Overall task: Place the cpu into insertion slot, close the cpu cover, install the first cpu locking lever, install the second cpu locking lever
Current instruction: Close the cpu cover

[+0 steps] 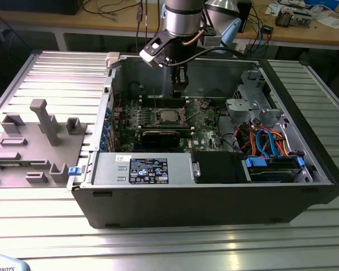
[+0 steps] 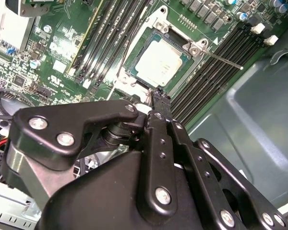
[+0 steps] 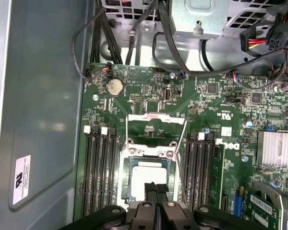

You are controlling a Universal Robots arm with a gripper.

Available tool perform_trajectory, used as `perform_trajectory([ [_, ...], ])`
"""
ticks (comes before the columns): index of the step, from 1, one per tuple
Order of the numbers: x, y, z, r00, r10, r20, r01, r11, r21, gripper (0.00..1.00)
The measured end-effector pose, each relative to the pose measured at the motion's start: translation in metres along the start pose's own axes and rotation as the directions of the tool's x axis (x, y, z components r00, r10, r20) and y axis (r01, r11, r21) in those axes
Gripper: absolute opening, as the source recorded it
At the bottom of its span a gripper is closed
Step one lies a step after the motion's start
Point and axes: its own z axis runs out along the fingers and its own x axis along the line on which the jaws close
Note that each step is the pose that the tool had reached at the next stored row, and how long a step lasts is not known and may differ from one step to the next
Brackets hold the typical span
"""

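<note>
Cpu (image 3: 149, 175) lies seated in slot (image 3: 126, 184), but cover (image 3: 156, 116) looks open and levers (image 2: 224, 59) unlatched, while the claw (image 3: 156, 188), closed on nothing, hovers just over it.

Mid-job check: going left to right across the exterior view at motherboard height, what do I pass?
grey pegged fixture → case's left wall → cpu → silver drive cage → case's right wall
</note>
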Motion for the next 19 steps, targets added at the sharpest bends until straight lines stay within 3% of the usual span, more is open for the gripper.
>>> perform_trajectory([
  [10,-0.0003,0.0042,0.0001,1.0,0.0,0.0,0.0,1.0,-0.0001,0.11],
  [19,-0.0009,0.0128,0.0004,1.0,0.0,-0.0001,0.0,1.0,0.0,0.11],
])
